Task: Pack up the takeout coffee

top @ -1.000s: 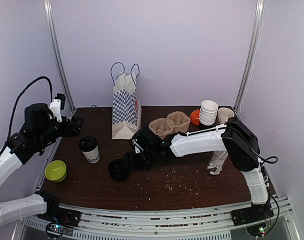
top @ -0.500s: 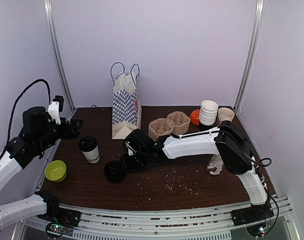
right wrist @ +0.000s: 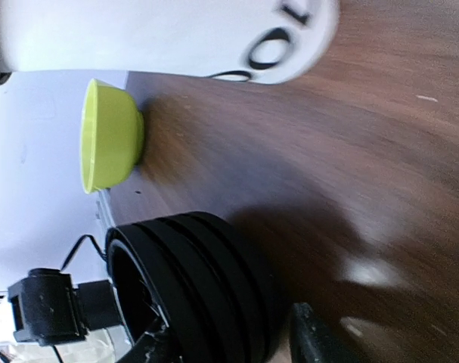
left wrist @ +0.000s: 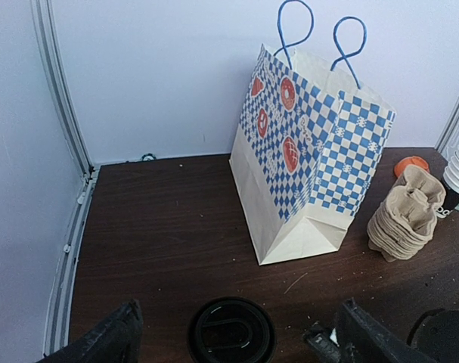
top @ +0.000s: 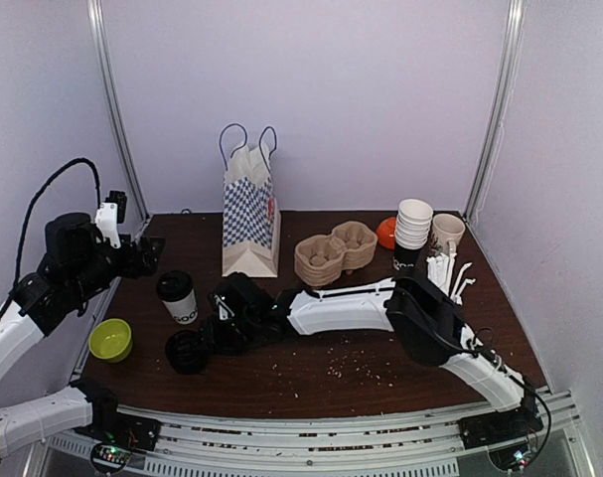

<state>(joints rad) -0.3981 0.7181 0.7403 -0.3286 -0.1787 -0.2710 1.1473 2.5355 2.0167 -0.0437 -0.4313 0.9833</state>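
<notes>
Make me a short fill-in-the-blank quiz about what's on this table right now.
The bowl beside the coffee cup is ___.
The handles of the checked bag are ___.
The lid stack at the right gripper is ___.
Missing words: green; blue; black.

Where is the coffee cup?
In the top view the coffee cup stands upright left of centre, between the checked bag and the green bowl, just behind the black lids.
</notes>
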